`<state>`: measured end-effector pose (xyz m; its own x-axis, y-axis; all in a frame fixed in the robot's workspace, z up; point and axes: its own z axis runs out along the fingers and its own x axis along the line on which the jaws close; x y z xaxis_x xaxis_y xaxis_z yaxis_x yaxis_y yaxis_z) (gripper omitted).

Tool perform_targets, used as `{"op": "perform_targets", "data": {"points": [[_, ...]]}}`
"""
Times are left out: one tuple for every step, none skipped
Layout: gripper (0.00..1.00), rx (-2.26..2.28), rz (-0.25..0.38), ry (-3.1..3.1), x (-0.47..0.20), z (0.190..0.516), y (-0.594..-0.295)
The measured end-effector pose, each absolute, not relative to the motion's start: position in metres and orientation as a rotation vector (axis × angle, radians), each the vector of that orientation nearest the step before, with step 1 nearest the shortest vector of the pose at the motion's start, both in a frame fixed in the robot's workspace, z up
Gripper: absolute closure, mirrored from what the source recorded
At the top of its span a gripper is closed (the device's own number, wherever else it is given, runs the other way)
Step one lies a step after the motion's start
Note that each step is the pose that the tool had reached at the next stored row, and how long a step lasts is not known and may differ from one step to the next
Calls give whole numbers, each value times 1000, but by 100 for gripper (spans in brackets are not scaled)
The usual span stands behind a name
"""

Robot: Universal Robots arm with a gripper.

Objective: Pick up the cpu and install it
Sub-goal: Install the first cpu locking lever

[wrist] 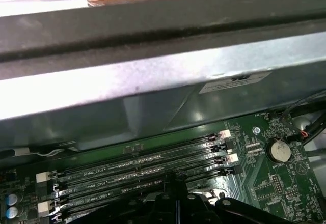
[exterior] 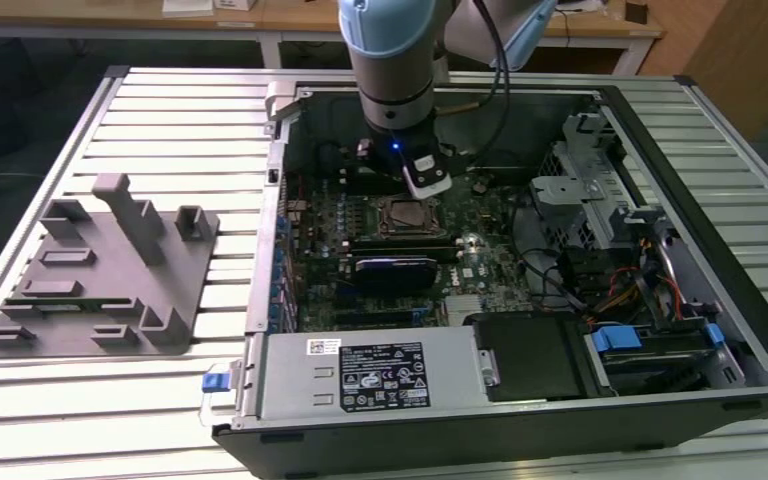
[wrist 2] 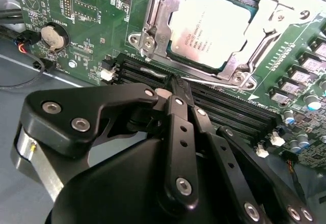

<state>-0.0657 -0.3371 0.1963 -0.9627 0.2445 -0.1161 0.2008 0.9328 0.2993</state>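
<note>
The cpu (wrist 2: 209,28) is a square chip with a shiny silver top. It lies flat in the motherboard socket, with the metal frame (wrist 2: 153,25) around it. In the exterior view the socket with the cpu (exterior: 404,215) is in the middle of the open computer case. My gripper (wrist 2: 175,84) hangs over the memory slots just beside the socket. Its black fingers (wrist 2: 178,127) are pressed together with nothing between them. The first wrist view shows the same fingertips (wrist: 178,183) closed above the slots.
The memory slots (wrist: 142,170) run alongside the socket, and a coin battery (wrist 2: 53,36) is nearby. The case wall (wrist: 153,81) stands close behind. A drive cage (exterior: 598,190), a power supply (exterior: 364,375) and cables crowd the case. On the table, at the exterior view's left, stands a grey fixture (exterior: 104,270).
</note>
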Motion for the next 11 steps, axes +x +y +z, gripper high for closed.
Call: {"op": "perform_targets", "data": {"points": [[89,338,431,2937,-66,196,-337],[89,335,432,2936,-66,196,-337],[89,331,432,2935,-66,196,-337],[89,328,432,2933,-66,195,-337],[89,325,432,2932,-66,195,-337],[89,322,432,2930,-66,195,-337],[89,320,432,2929,-66,195,-338],[89,317,431,2927,-66,195,-338],[89,315,432,2925,-66,194,-339],[89,313,431,2924,-66,194,-339],[89,310,432,2922,-66,194,-340]]}}
